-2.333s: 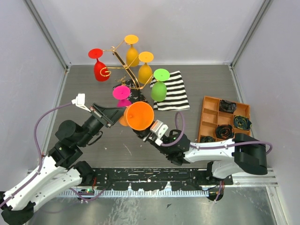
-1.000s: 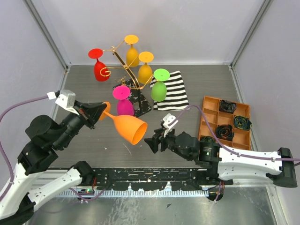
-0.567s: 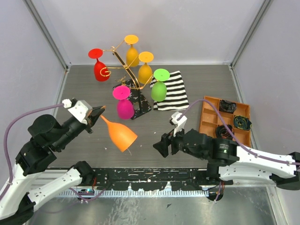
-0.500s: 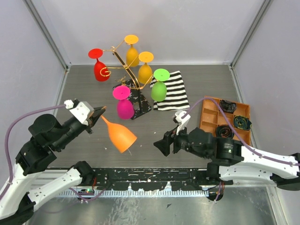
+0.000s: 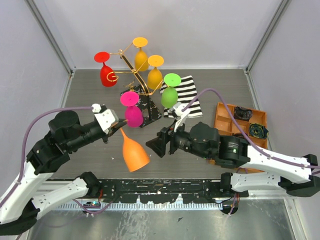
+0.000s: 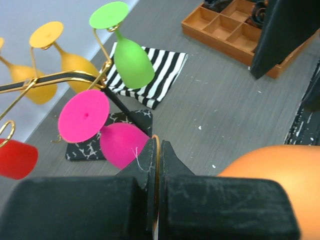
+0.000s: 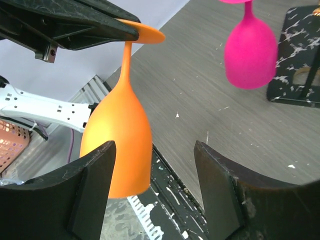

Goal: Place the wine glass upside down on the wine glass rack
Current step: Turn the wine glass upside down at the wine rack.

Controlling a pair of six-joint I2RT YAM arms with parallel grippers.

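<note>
Grey scuffed table (image 5: pixel 220 90), pale walls (image 5: pixel 175 30) — left jaws clamp the orange wine glass (image 5: pixel 134 155) by its foot; right jaws open.

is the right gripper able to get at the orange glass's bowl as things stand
Probably yes: the right gripper is open and the orange glass hangs close in front of it, with nothing between them.

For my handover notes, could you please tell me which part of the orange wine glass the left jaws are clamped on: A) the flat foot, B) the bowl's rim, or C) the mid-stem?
A: the left jaws pinch the edge of the flat foot of the orange wine glass, its bowl hanging below.
</note>
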